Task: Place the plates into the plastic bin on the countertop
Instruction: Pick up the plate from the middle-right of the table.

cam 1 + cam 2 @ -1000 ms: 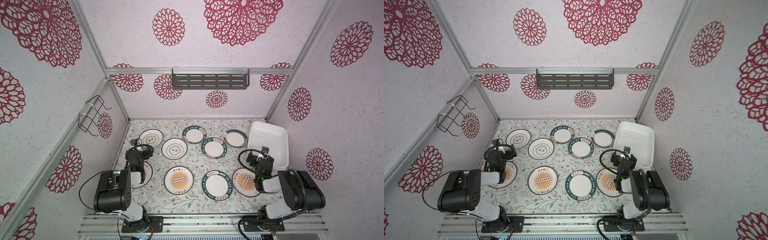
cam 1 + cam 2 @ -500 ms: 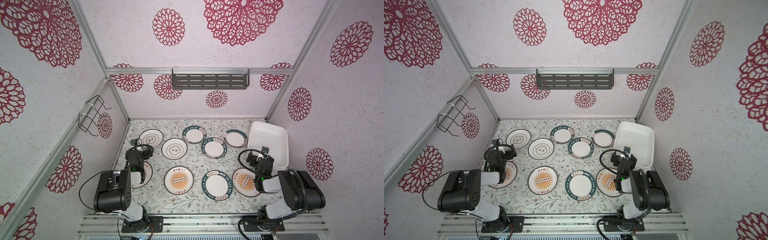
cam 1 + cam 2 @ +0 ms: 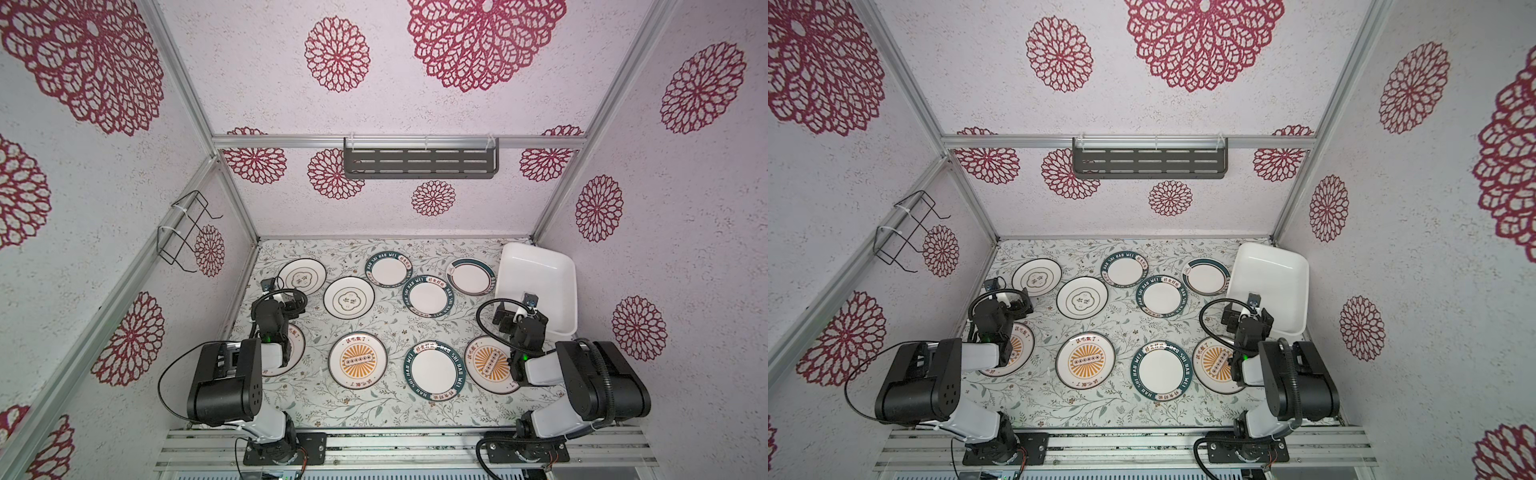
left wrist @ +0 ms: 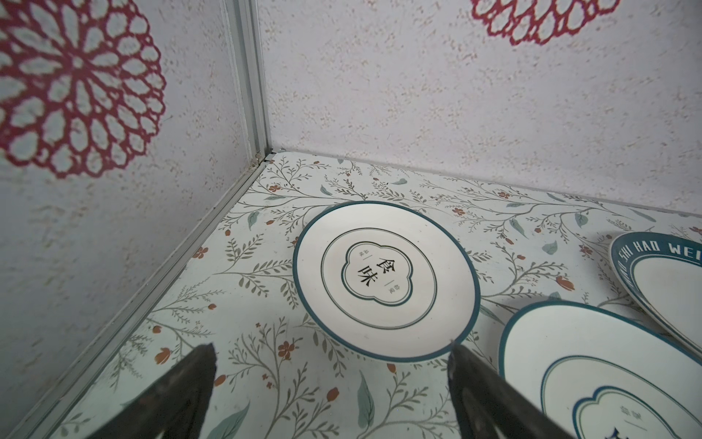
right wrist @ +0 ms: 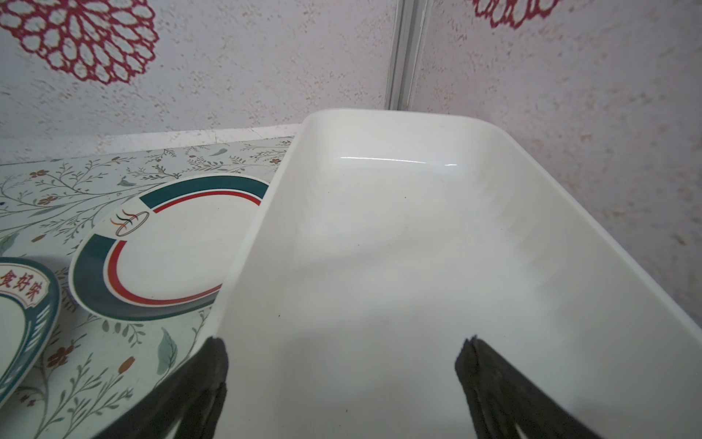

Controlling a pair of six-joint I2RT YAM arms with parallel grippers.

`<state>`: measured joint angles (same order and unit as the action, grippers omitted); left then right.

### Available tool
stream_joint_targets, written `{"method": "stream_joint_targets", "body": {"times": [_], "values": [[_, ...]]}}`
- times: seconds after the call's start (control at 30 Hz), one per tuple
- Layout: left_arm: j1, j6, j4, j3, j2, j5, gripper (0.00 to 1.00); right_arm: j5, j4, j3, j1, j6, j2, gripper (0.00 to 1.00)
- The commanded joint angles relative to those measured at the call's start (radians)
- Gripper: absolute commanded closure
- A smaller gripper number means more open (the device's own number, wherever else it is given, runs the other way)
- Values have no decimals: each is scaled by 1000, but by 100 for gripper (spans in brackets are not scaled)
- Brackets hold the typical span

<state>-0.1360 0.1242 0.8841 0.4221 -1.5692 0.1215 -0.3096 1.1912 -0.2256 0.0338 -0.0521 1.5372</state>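
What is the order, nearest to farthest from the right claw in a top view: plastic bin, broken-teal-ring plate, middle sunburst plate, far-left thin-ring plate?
Measured from the right claw in a top view:
1. plastic bin, right at the claw, on the right side.
2. broken-teal-ring plate, at the back, just beside the bin.
3. middle sunburst plate, in the front row, centre.
4. far-left thin-ring plate, in the back left corner.

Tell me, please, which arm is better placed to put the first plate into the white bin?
The right arm, probably. The right claw, open, hangs at the near end of the plastic bin, with a sunburst plate under that arm. The left claw, also open, is at the opposite side, far from it.
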Motion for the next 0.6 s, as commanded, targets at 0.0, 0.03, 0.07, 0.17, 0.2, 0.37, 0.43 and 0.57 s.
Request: {"method": "stream_joint_targets", "body": {"times": [0.0,0.03,0.07,0.17,0.2,0.37,0.43,0.57], "values": [[1,-3,12,-2,11,0,3,6,26,-22,5,8,0,1],[1,-2,12,-2,13,6,3,7,23,-23,5,8,0,1],[5,1,4,-3,26,20,3,6,27,-20,5,8,-2,1],[26,-16,-98,8,131,56,3,20,-6,-12,5,13,-64,1],[33,-22,-153,18,171,61,3,23,-58,-21,5,16,-111,1],[101,38,-442,105,420,75,3,83,-505,-146,5,-92,-420,1],[127,144,-593,164,499,64,3,165,-671,-207,5,-175,-511,1],[168,410,-853,265,605,-63,3,313,-929,-305,22,-424,-616,1]]}}
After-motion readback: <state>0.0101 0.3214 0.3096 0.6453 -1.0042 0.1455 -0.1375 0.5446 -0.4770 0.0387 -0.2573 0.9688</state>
